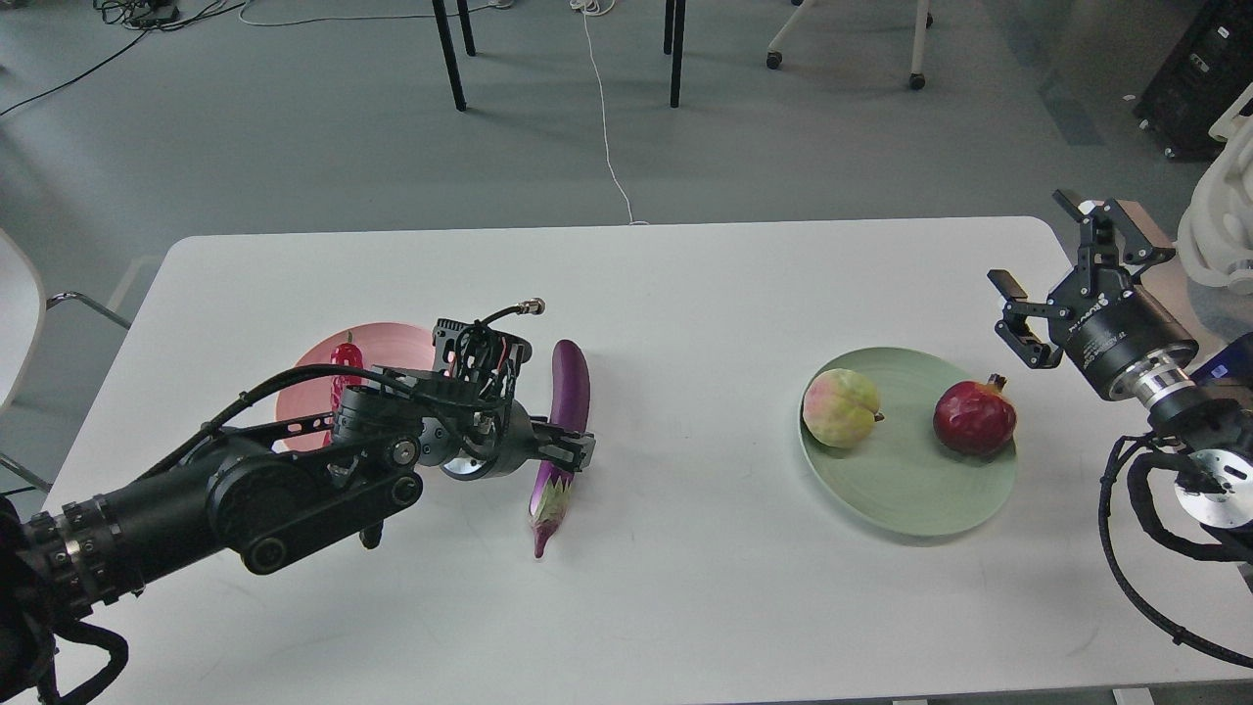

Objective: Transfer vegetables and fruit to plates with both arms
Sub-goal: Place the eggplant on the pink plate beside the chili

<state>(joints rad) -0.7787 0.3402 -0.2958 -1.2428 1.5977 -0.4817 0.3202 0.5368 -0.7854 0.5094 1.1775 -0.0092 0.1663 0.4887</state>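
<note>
Your left gripper (573, 450) is down at the long glossy purple eggplant (565, 421), fingers pressed around its lower half just above the pale calyx, so you're pinching it where it lies on the white table (685, 607). The shiny red chili pepper (343, 367) sits on the small round pink plastic plate (392, 345), partly hidden behind your arm. Over on the right, the yellow-green peach (840, 408) and dark-red pomegranate (973, 418) rest apart on the bigger pale green ringed plate (905, 499). Your right gripper (1052, 269) hangs near the table's right edge, fingers spread wide, nothing in them.
</note>
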